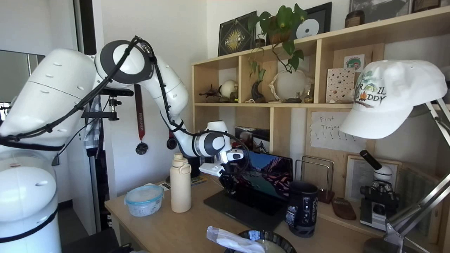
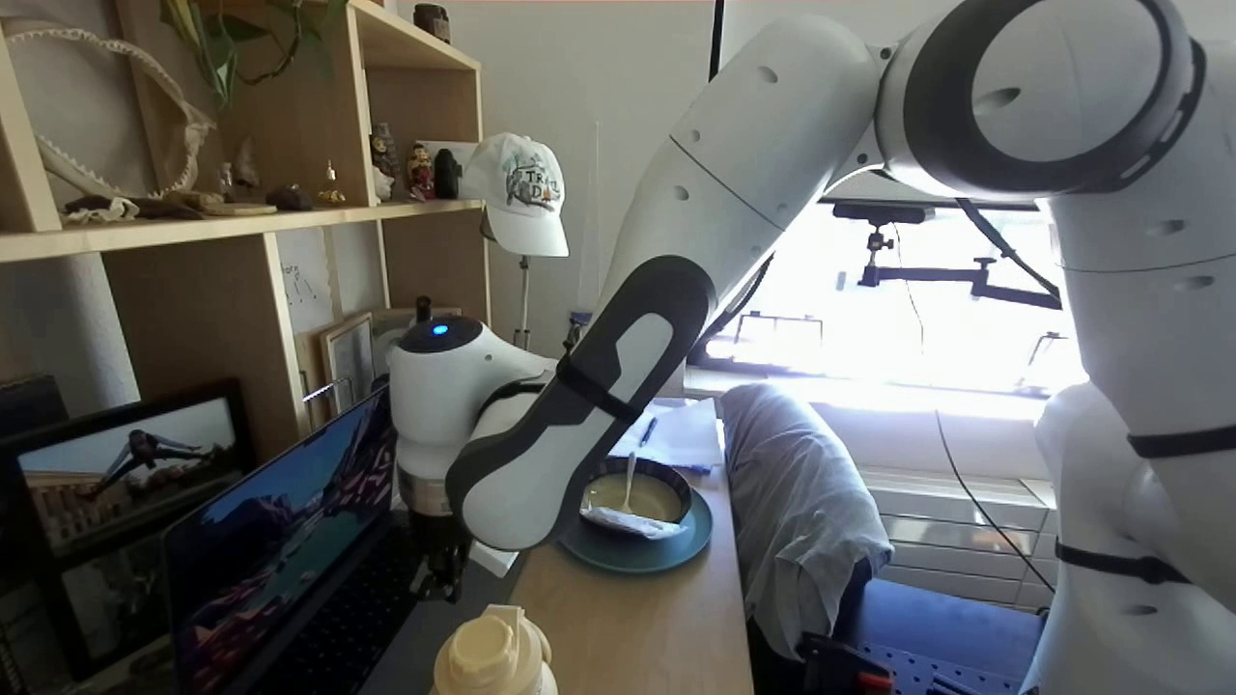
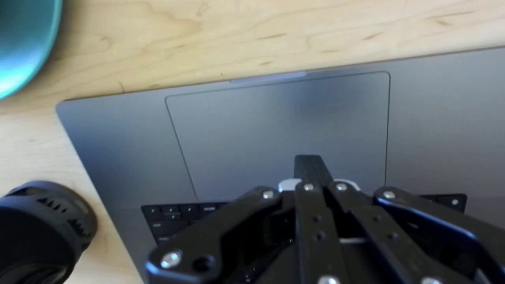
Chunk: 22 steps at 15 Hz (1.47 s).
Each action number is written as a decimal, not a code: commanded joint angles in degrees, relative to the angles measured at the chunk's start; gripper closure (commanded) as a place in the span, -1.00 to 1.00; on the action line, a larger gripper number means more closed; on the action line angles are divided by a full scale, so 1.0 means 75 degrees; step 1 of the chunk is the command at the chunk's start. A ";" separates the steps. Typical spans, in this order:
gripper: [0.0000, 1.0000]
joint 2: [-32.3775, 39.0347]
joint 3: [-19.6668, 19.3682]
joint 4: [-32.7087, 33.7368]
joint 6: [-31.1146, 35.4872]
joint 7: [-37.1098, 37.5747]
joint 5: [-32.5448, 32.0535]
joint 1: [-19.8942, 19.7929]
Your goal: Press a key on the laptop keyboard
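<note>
The dark laptop stands open on the wooden desk, its screen [image 1: 272, 174] lit with a red, blue and magenta image. The black laptop keyboard [image 1: 262, 202] also shows in an exterior view [image 2: 352, 598]. In the wrist view its near row of keys [image 3: 169, 219] shows, with much of it hidden behind my gripper. My gripper [image 3: 309, 161] is shut with its fingertips together and nothing between them. It points down over the laptop deck, the tips seen against the trackpad [image 3: 276, 130] close to the keyboard's edge. It also shows in both exterior views [image 1: 231, 189] [image 2: 439, 584]. I cannot tell whether the tips touch the laptop.
A dark cylindrical mug [image 1: 303, 209] stands beside the laptop and shows in the wrist view [image 3: 43, 232]. A cream bottle [image 1: 181, 188] stands at the opposite side, near a lidded container [image 1: 144, 200]. A bowl sits on a teal plate [image 2: 700, 541]. Wooden shelves [image 1: 256, 104] rise behind.
</note>
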 commanded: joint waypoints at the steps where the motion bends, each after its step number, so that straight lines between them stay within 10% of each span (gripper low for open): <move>1: 1.00 -0.0678 0.0077 -0.0211 -0.0138 -0.0042 -0.0058 -0.0124; 18: 1.00 -0.2390 0.0245 0.0104 -0.0219 0.0032 -0.0643 -0.0541; 19: 0.48 -0.2396 0.0257 0.0152 -0.0158 0.0128 -0.0714 -0.0546; 22: 0.19 -0.2215 0.0427 0.0308 -0.0047 0.0470 -0.1040 -0.0381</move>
